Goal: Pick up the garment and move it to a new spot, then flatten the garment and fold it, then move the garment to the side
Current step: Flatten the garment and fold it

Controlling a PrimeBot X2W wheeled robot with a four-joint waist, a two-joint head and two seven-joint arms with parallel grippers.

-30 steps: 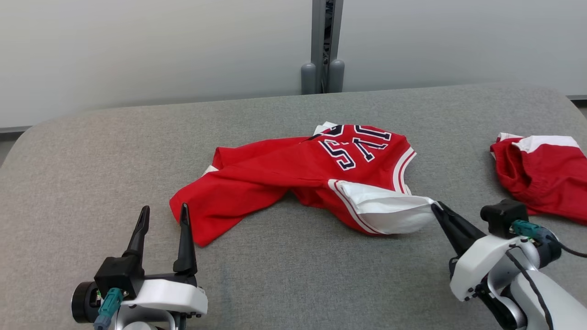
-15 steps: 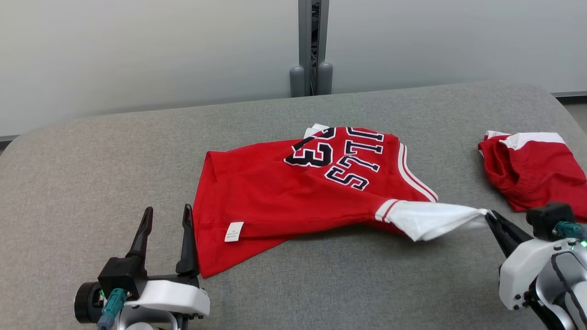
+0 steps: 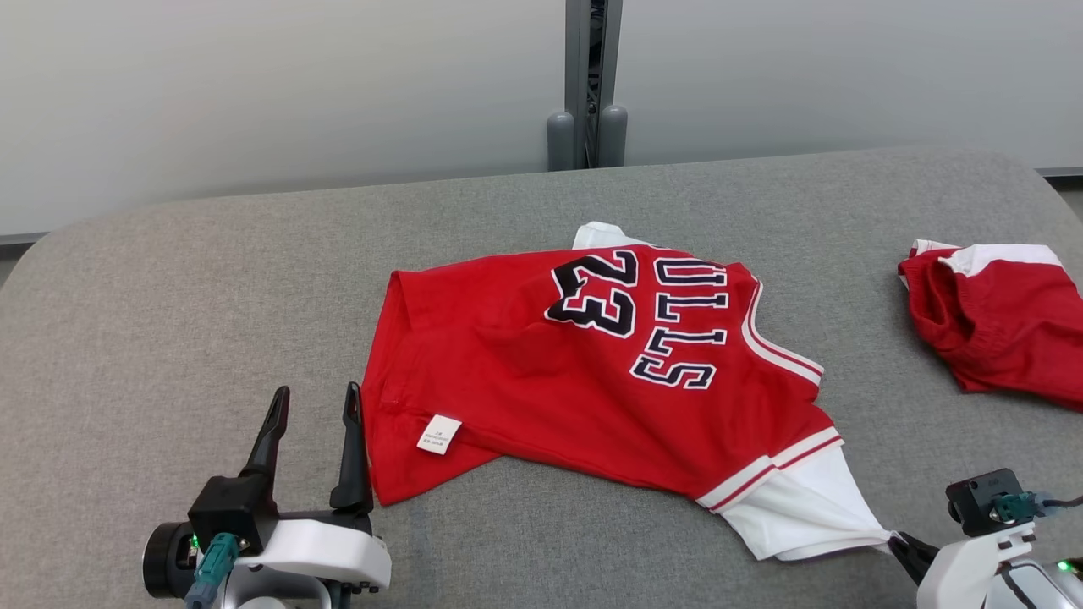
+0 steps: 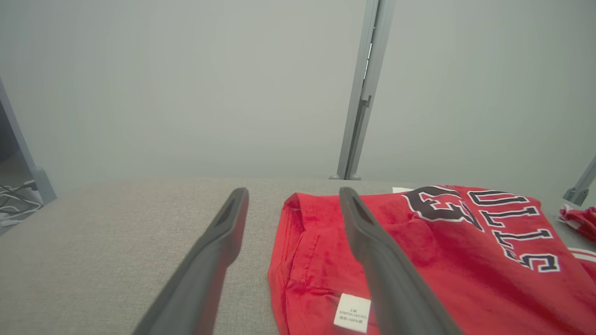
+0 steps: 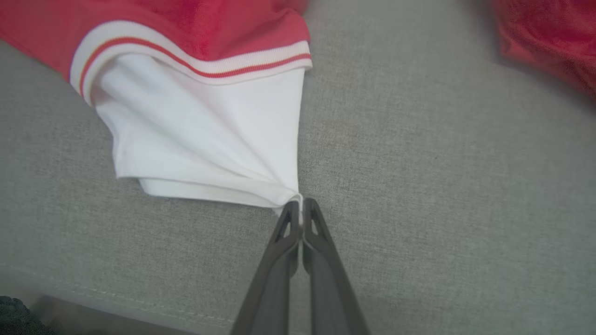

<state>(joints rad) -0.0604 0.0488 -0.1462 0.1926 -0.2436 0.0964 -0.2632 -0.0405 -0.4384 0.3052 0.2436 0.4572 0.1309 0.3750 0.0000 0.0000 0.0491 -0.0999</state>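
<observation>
Right end effector, at the lower right of the head view, is pinched closed on the corner of a white sleeve, with the cloth gathered to a point between its two dark fingertips. The sleeve belongs to a red jersey that lies spread across the middle of a grey fabric surface. The jersey shows the number 23 and black letters outlined in white, which read sideways from the head view. White and red striped trim runs where the sleeve joins the red body. The sleeve is drawn taut toward the near right edge of the surface.

Left end effector rests at the lower left, its two fingers spread wide and holding nothing. Its right finger stands just beside the jersey's hem. A small white label is sewn near that hem.

A second red garment with white trim lies bunched at the far right, well apart from the jersey. Behind the surface, a grey post rises against a pale wall.
</observation>
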